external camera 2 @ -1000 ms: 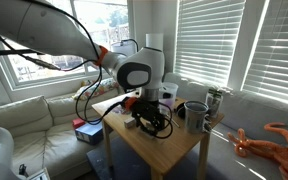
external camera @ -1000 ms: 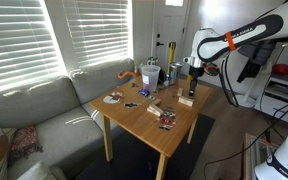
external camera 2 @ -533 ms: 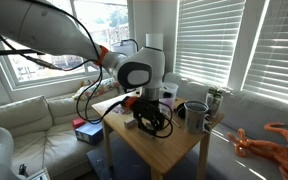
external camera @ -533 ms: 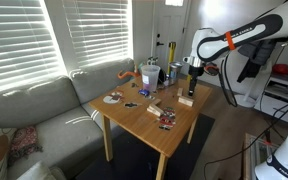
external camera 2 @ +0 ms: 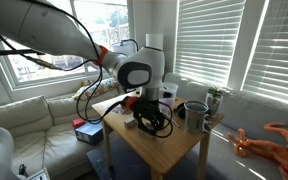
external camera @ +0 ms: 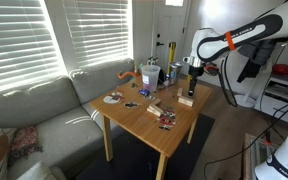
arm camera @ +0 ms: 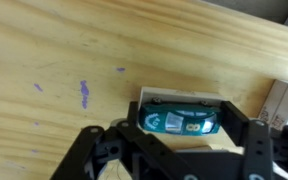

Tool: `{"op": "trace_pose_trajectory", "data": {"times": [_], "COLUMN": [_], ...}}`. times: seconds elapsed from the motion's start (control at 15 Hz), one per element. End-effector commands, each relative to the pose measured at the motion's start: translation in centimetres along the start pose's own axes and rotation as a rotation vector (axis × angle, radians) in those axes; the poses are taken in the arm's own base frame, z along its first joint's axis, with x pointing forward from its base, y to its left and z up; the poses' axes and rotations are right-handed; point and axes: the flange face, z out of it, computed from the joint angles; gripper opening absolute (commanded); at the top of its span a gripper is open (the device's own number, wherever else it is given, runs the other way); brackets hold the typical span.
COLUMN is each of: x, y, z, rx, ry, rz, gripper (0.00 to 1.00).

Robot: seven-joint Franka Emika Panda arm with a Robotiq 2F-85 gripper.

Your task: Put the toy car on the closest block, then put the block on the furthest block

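In the wrist view a teal toy car (arm camera: 181,121) lies on a pale block (arm camera: 184,97) on the wooden table (arm camera: 74,60). My gripper (arm camera: 182,130) has one finger at each end of the car and looks shut on it. A second pale block (arm camera: 283,100) shows at the right edge. In both exterior views the gripper (external camera: 189,92) (external camera 2: 144,113) is low over the table at the block (external camera: 187,100); the car is too small to make out there. Another block (external camera: 156,107) lies nearer the table's middle.
Cups and a pitcher (external camera: 150,73) stand at the back of the table, with a plate (external camera: 113,98) and small items (external camera: 166,120) spread over it. A grey couch (external camera: 44,105) sits beside the table. An orange toy octopus (external camera 2: 274,140) lies on the couch.
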Motion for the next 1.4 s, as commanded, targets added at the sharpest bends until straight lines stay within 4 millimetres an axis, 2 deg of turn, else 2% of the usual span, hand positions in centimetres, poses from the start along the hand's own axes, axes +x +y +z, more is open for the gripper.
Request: {"op": "trace_pose_trajectory", "data": {"times": [0.0, 0.07, 0.2, 0.33, 0.4, 0.53, 0.6, 1.0, 1.33], "x": [-0.1, -0.1, -0.1, 0.0, 0.0, 0.1, 0.1, 0.2, -0.3], "y": [-0.3, -0.3, -0.4, -0.5, -0.5, -0.7, -0.7, -0.8, -0.2], "z": [0.1, 0.1, 0.3, 0.5, 0.6, 0.8, 0.8, 0.8, -1.0], "rx": [-0.019, -0.019, -0.019, -0.018, -0.018, -0.019, -0.021, -0.024, -0.025], "ry": [-0.006, -0.007, -0.011, -0.015, -0.017, -0.021, -0.021, -0.022, 0.019], "rz": [0.007, 0.008, 0.008, 0.007, 0.005, 0.002, 0.002, -0.003, 0.003], "gripper": [0.73, 0.95, 1.0, 1.0, 0.94, 0.68, 0.61, 0.6, 0.6]}}
